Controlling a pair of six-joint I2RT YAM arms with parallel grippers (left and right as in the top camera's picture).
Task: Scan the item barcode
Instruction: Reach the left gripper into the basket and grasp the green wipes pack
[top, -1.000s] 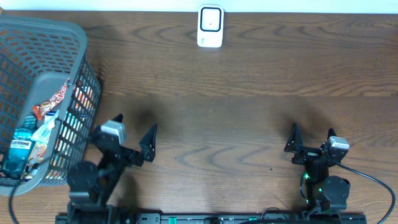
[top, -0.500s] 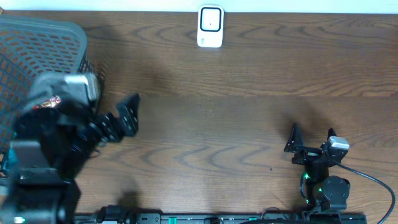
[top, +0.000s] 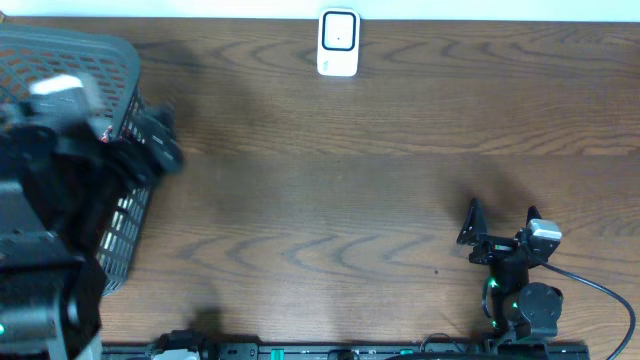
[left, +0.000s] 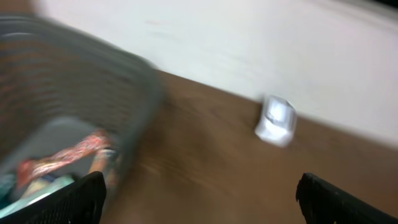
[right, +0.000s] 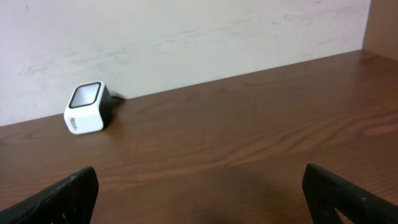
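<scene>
L arm (top: 50, 200) swung over basket (top: 110, 50) (jaws wide); scanner (top: 338, 42) lengthwise front-to-back.

White scanner (top: 338, 42); items (left: 65, 157) in grey basket (top: 70, 52)

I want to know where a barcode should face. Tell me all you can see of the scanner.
The scanner is a small white box, plastic-looking, with a dark square window framed in white on its sloped face and a dark back. It stands on the wooden table at its far edge, close to the pale wall, window tilted up toward the arms. Nothing but the table is seen touching it.
</scene>
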